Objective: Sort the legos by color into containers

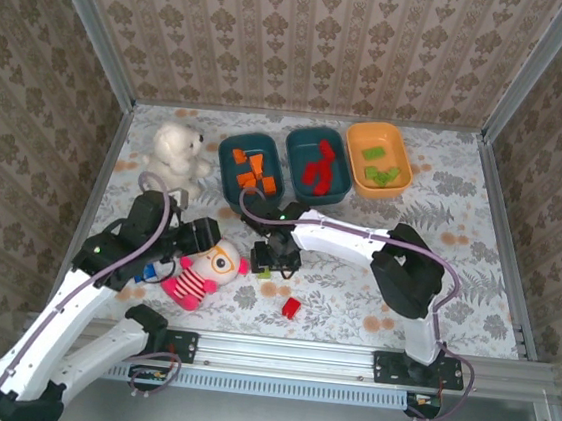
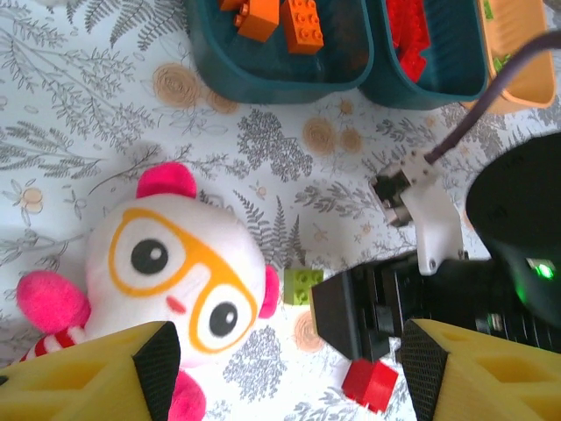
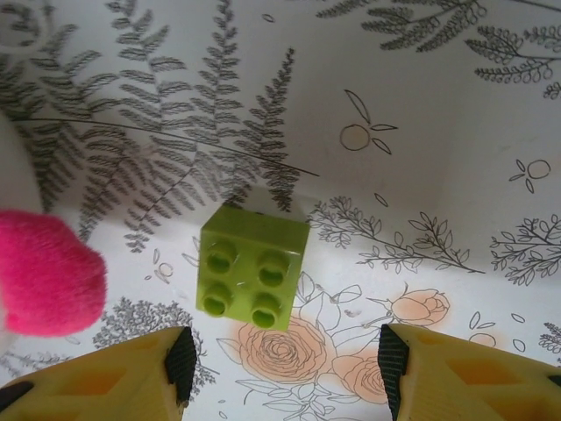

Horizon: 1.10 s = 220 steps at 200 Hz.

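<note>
Pink doll (image 2: 175,272) sits beside the lime lego (image 3: 254,278) under the right hand (image 3: 287,360), fingers parted; left hand (image 2: 289,368) likewise.

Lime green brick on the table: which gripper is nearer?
Right. The right gripper hangs just above the lime green brick, jaws open. The left gripper sits farther to the left, over the pink plush doll.

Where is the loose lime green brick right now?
In the right wrist view the lime green brick lies on the table, just ahead of the open right gripper, beside the pink doll.
</note>
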Tool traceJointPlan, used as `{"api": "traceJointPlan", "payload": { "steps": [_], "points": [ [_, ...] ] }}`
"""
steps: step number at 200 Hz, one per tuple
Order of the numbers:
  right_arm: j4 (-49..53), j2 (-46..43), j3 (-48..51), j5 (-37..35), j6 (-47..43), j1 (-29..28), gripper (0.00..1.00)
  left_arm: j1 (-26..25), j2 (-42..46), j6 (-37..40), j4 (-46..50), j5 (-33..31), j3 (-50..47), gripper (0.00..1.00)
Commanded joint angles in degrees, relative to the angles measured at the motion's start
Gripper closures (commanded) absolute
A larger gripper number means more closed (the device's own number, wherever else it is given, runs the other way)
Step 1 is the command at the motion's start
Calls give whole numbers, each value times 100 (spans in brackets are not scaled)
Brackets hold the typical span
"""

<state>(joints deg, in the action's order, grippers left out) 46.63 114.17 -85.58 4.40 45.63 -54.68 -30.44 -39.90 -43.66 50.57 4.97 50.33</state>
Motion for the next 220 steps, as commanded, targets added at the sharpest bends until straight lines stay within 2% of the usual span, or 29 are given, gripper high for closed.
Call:
{"api": "traceJointPlan", "payload": {
  "steps": [1,70,109,117,134,164,196,220],
  "points": [
    [291,196,-211,-113,370,-76,40,-41,161,34,341,133,-76,30],
    [121,579,-529,-177,517,-78,36,-59,297,60,459,232,-27,30],
    [175,815,-555,-159,551,-70,40,-94,334,-20,414,258,-77,30],
    [187,826,-540,-168,545,-63,45,-111,325,-25,387,263,-88,30],
    [228,762,-511,-264,561,-37,61,-146,307,-54,317,283,-111,30],
    [260,253,-386,-540,472,96,70,-230,191,-91,-148,538,-238,30],
    [664,-628,-397,-1017,25,775,72,-395,-433,-341,-1366,893,-324,30],
    [715,-1112,-405,-1133,-414,1784,71,-524,-1343,-380,-2196,1007,38,30]
  ]
}}
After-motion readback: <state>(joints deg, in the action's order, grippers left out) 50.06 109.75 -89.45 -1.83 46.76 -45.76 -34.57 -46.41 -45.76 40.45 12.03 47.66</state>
